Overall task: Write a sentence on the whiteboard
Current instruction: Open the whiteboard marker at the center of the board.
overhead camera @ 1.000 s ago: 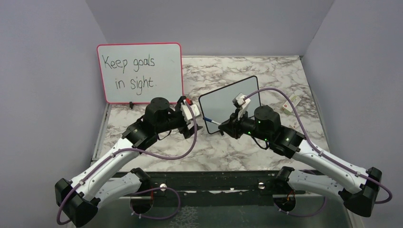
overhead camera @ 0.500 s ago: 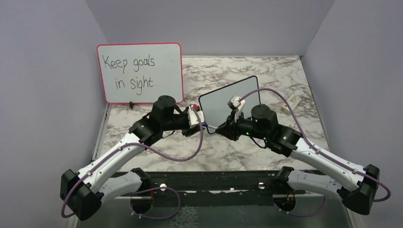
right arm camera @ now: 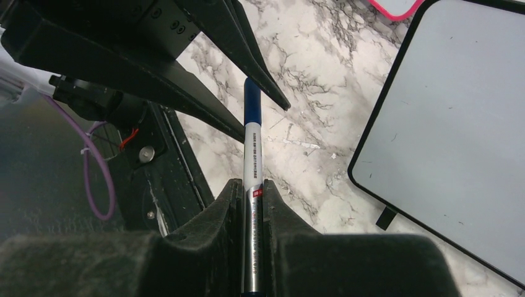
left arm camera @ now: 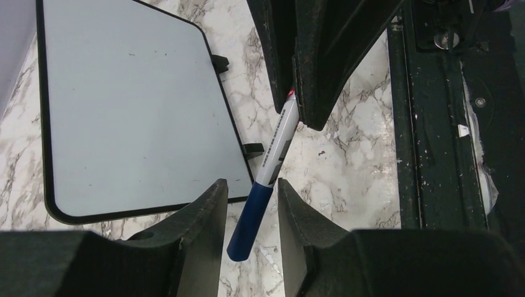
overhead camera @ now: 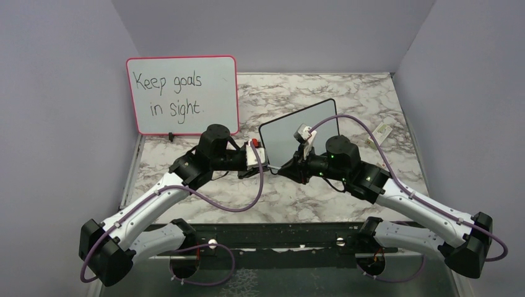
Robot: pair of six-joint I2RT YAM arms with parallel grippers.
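Note:
The small black-framed whiteboard (overhead camera: 291,131) stands propped mid-table, and its face is blank; no blue sentence shows on it. It also shows in the left wrist view (left arm camera: 124,105) and the right wrist view (right arm camera: 458,136). My right gripper (overhead camera: 286,166) (right arm camera: 251,182) is shut on the barrel of a white marker (right arm camera: 252,154) with a blue cap (left arm camera: 251,219). My left gripper (overhead camera: 267,162) (left arm camera: 251,182) is open, with one finger on each side of the cap, and gaps show on both sides. The two grippers meet just in front of the board's left lower corner.
A larger pink-framed board (overhead camera: 182,94) with black handwriting "Keep goals in sight." stands at the back left. Two small white items (overhead camera: 384,130) lie at the right of the marble table. A black rail (overhead camera: 272,235) runs along the near edge.
My left gripper has swung right and my right gripper has moved slightly left. The marker's cap now lies between the left fingers.

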